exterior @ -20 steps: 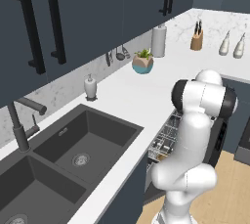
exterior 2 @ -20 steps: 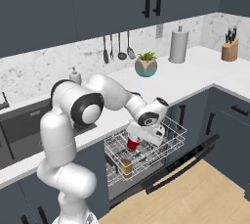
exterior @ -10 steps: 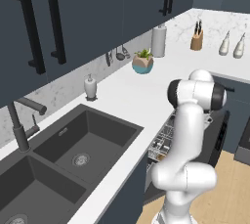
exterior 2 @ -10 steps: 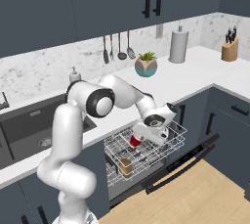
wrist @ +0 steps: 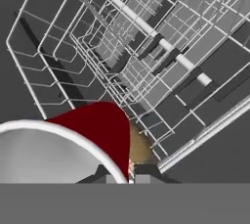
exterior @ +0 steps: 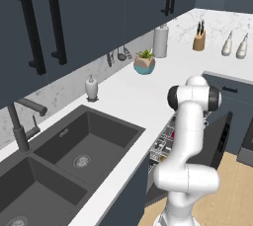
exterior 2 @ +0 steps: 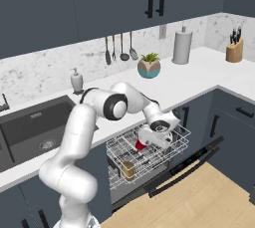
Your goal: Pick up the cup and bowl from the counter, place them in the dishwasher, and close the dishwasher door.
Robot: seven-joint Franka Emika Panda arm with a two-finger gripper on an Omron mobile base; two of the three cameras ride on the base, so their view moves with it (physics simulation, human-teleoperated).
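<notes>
White marble counter, open dishwasher, wood floor

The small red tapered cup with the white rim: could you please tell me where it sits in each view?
Left base view: I cannot make it out.
Right base view: small red tapered cup just below centre, at the tool, over the grey-white wire rack.
Hand view: cup lower left, over the rack.
Shared landmark: the rack.

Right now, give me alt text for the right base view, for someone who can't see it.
The white arm's gripper holds the red cup over the dishwasher rack, with the dishwasher door open. Behind, a plant pot stands on the counter.
</notes>
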